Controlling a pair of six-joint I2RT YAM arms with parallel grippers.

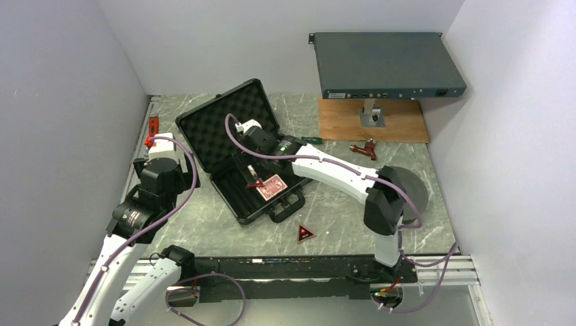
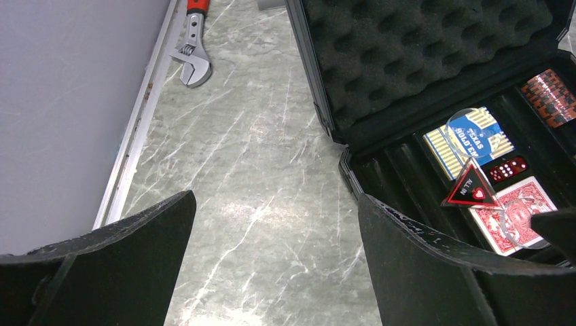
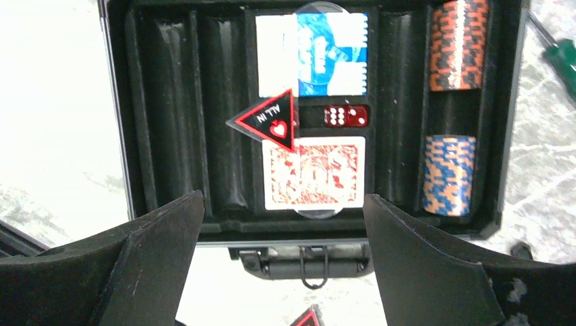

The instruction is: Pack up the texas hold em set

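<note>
Case (image 1: 204, 132) sits open mid-counter (image 2: 258, 136), lid leaning back-left, and from above the right arm hides much of the tray. Inside, one token (image 3: 268, 121) is tilted at the red deck's (image 3: 314, 173) corner. The blue deck (image 3: 312, 58) is washed out by glare. A second token (image 1: 305, 233) lies out front, cut off in the wrist view. Right pincer (image 3: 282, 204) is spread wide over the tray, holding nothing. Left pincer (image 2: 275, 198) is apart too, over open counter beside the case.

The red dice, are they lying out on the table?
No, the red dice sit inside the black case, between the blue card deck and the red card deck.
</note>
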